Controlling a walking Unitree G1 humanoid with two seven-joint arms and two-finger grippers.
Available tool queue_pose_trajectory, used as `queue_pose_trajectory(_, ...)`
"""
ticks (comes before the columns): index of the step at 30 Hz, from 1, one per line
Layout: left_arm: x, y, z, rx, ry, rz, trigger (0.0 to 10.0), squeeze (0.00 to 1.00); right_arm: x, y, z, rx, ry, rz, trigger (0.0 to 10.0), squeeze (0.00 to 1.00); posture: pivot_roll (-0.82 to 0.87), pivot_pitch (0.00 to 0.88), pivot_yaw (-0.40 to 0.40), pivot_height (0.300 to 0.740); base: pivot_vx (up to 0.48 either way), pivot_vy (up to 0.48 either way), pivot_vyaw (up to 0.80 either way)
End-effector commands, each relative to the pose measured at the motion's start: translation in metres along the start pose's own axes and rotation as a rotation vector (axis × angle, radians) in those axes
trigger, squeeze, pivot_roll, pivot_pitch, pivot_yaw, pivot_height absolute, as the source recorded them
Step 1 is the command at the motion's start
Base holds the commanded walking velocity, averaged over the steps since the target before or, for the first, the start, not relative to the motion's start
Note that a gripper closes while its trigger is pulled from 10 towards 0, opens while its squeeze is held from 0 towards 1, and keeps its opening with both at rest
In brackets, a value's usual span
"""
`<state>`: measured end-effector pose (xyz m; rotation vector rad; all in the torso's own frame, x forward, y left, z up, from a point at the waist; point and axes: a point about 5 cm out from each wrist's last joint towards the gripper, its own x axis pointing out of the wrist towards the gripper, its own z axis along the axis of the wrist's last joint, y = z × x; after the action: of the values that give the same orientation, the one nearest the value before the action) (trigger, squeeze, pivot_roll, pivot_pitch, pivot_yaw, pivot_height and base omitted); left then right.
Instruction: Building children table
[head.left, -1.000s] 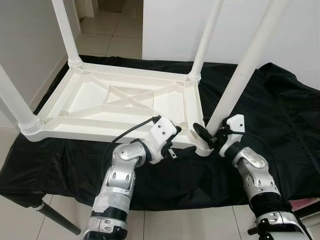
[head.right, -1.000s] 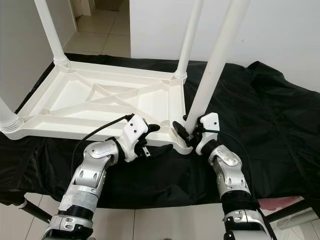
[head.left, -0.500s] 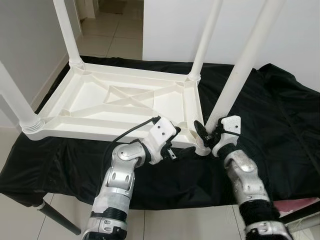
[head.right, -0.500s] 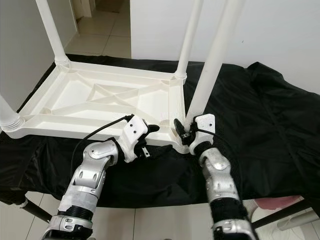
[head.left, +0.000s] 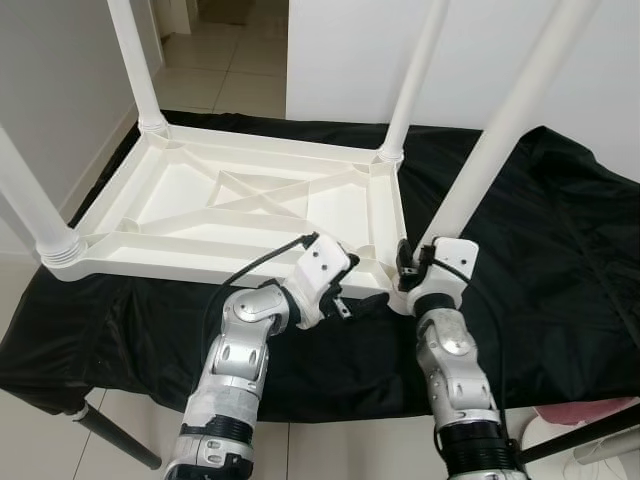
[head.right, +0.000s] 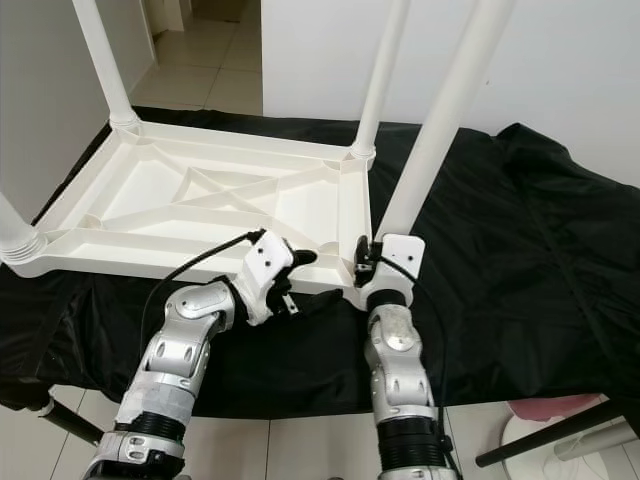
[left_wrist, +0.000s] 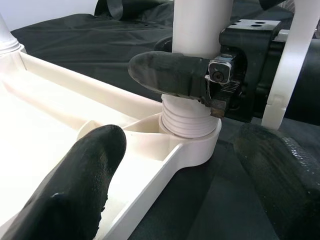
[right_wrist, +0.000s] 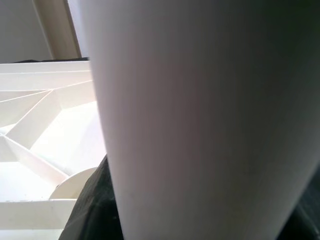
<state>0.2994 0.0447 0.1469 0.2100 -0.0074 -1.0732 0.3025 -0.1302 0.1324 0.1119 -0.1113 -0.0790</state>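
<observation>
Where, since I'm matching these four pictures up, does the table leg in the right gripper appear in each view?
Left eye view: table leg slants from the near right corner to the upper right.
Right eye view: same slant, right of centre.
Left wrist view: top centre, a black finger across it.
Right wrist view: broad white column, close up.
Shared landmark: ribbed upturned tabletop.

Right gripper (head.right: 366, 262) clamps table leg (head.right: 432, 130) base.

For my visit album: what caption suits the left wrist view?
Right gripper clasps the white table leg just above its threaded socket, seen between the left gripper's open fingers.
</observation>
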Motion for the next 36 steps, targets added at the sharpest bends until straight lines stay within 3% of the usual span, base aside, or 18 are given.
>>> queue_pose_trajectory(1,-0.002,0.013,-0.001,-0.023,-0.004,0.304,10.0,0.0,-0.005,0.008,-0.006,0.036,0.03,0.012,10.0,0.0,-0.01,0.0,-0.065,0.74,0.0,0.0,0.0)
queue_pose_trajectory(6,-0.003,0.015,0.0,-0.017,-0.002,0.309,10.0,0.0,-0.005,0.001,0.002,-0.008,-0.024,0.061,10.0,0.0,-0.01,0.0,-0.065,0.74,0.0,0.0,0.0)
queue_pose_trajectory(7,-0.004,0.016,0.0,-0.017,-0.002,0.314,10.0,0.0,-0.005,-0.002,0.003,-0.006,-0.025,0.049,10.0,1.0,-0.01,0.0,-0.064,0.74,0.0,0.0,0.0)
queue_pose_trajectory(8,-0.004,0.017,0.0,-0.018,-0.002,0.318,10.0,0.0,-0.006,-0.005,0.004,-0.006,-0.026,0.042,10.0,1.0,-0.01,0.0,-0.065,0.74,0.0,0.0,0.0)
queue_pose_trajectory(13,-0.006,0.014,-0.002,-0.013,0.002,0.308,10.0,0.0,-0.006,-0.013,0.006,-0.015,-0.042,0.052,10.0,1.0,-0.01,0.0,-0.07,0.74,0.0,0.0,0.0)
queue_pose_trajectory(18,-0.009,0.014,-0.003,-0.002,0.011,0.303,10.0,0.0,-0.007,-0.026,0.011,-0.007,-0.068,0.15,10.0,1.0,-0.01,0.0,-0.074,0.74,0.0,0.0,0.0)
queue_pose_trajectory(19,-0.009,0.014,-0.002,-0.004,0.009,0.303,10.0,0.0,-0.006,-0.03,0.012,-0.007,-0.069,0.19,10.0,0.26,-0.01,0.0,-0.074,0.74,0.0,0.0,0.0)
queue_pose_trajectory(20,-0.009,0.013,-0.001,-0.003,0.008,0.292,10.0,0.0,-0.006,-0.032,0.012,0.001,-0.064,0.228,10.0,0.0,-0.02,0.0,-0.075,0.74,0.0,0.0,0.0)
queue_pose_trajectory(26,-0.01,0.006,0.001,0.024,-0.011,0.239,10.0,0.0,-0.002,-0.041,0.014,-0.037,-0.068,0.359,10.0,0.0,-0.02,0.0,-0.076,0.74,0.0,0.0,0.0)
queue_pose_trajectory(29,-0.011,0.006,0.003,0.044,-0.027,0.218,10.0,0.0,0.0,-0.044,0.01,-0.063,-0.034,0.524,10.0,0.0,-0.01,0.0,-0.077,0.74,0.0,0.0,0.0)
queue_pose_trajectory(36,-0.011,0.003,0.002,0.049,-0.02,0.209,10.0,0.0,0.006,-0.044,0.006,-0.08,0.01,0.642,10.0,0.0,-0.01,0.0,-0.082,0.74,0.0,0.0,0.0)
